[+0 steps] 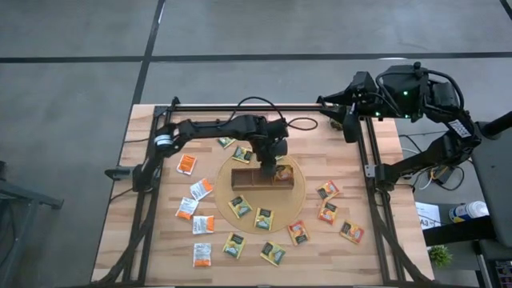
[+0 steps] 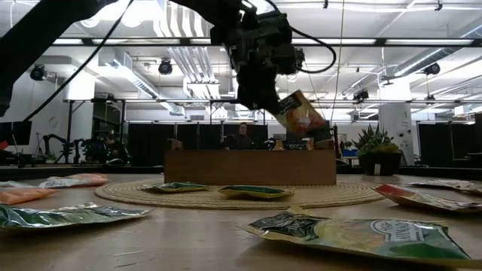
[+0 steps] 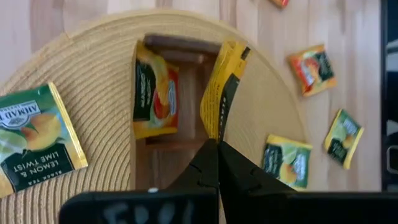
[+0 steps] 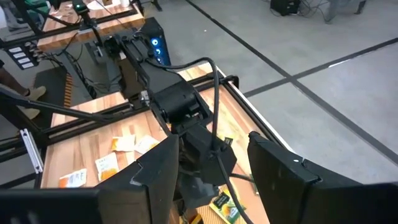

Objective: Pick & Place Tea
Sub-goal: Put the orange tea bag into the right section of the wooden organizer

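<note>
At frame centre in the high view, the left gripper (image 3: 217, 146) pinches a yellow paper tea sachet (image 3: 221, 87) edge-up directly over the brown wooden three-compartment tray (image 1: 248, 178), while the open right gripper (image 4: 211, 155) waits at upper right.

The left gripper (image 1: 274, 164) and its pinched sachet (image 2: 300, 114) are blocking the way down into the tray's (image 1: 244, 179) right end. Loose sachets (image 1: 264, 218) are crowding the mat's near edge.
</note>
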`<control>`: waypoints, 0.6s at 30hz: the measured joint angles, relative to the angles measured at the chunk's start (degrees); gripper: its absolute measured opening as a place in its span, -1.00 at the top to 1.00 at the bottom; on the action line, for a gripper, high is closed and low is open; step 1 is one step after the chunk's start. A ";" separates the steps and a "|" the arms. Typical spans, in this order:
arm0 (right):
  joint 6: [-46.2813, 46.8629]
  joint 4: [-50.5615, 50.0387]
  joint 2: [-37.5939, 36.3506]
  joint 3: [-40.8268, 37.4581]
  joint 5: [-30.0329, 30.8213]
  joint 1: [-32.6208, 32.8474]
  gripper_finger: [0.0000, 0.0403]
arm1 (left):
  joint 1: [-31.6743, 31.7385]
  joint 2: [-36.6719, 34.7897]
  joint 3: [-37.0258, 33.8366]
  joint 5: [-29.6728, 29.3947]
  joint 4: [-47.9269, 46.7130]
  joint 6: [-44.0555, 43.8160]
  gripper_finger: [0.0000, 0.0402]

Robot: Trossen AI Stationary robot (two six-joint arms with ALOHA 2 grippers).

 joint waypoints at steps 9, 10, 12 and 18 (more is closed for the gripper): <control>0.00 -0.07 0.00 -0.94 -0.02 -0.02 0.07 | 1.55 1.11 -0.23 -0.69 -0.83 0.98 1.00; 0.00 -0.03 0.00 -1.12 0.00 -0.02 0.07 | 1.70 1.11 -0.25 -1.49 -0.82 0.99 1.00; 0.00 -0.04 0.00 -1.55 -0.01 -0.02 0.07 | 2.02 1.11 -0.32 -2.62 -0.74 1.07 1.00; 0.00 -0.08 0.00 -2.58 -0.01 -0.02 0.07 | 2.57 1.11 -0.47 -2.73 -0.63 1.27 1.00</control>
